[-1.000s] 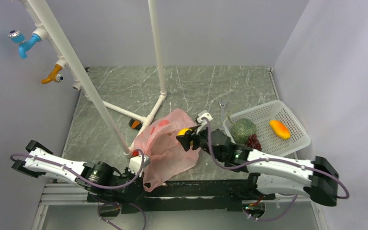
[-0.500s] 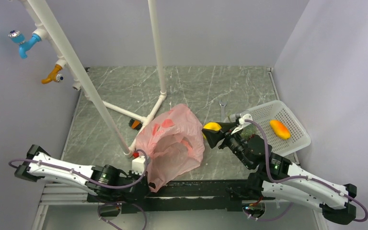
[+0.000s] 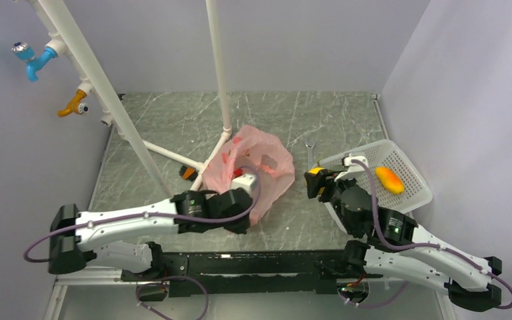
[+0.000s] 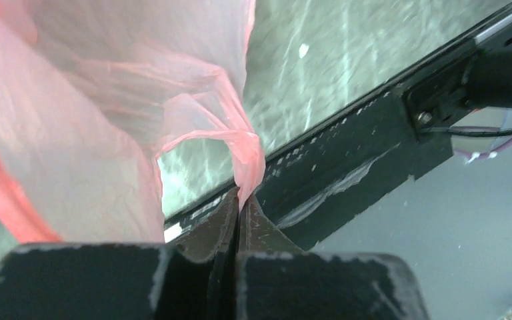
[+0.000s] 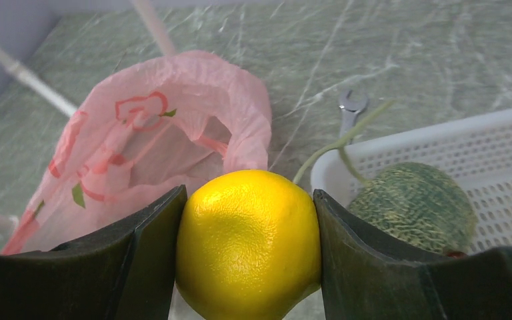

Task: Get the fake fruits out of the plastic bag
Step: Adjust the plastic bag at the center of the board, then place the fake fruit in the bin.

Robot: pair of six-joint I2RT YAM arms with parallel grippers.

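The pink plastic bag [image 3: 257,167] stands bunched in the middle of the table, its mouth open toward the right wrist view [image 5: 153,147]. My left gripper [image 3: 240,212] is shut on a loop handle of the bag [image 4: 230,143], pinched at the fingertips [image 4: 240,202]. My right gripper [image 3: 315,181] is shut on a round yellow fruit [image 5: 248,243], held by the basket's left rim; the fruit also shows from above [image 3: 315,172]. The netted melon [image 5: 413,203] lies in the white mesh basket [image 5: 500,167], with an orange fruit [image 3: 389,179] further right. The grape bunch is hidden.
A wrench [image 3: 309,150] lies between bag and basket [image 3: 410,175]. A white pipe frame [image 3: 173,155] stands at the left and centre back, with an orange-and-black brush [image 3: 188,172] by its foot. Taps [image 3: 33,60] hang on the pipe frame by the left wall. A black rail [image 4: 373,133] runs along the near edge.
My right gripper has carried the yellow fruit out of the bag and right to the basket. My left gripper has pulled the bag handle up and toward the table's middle, bunching the bag.
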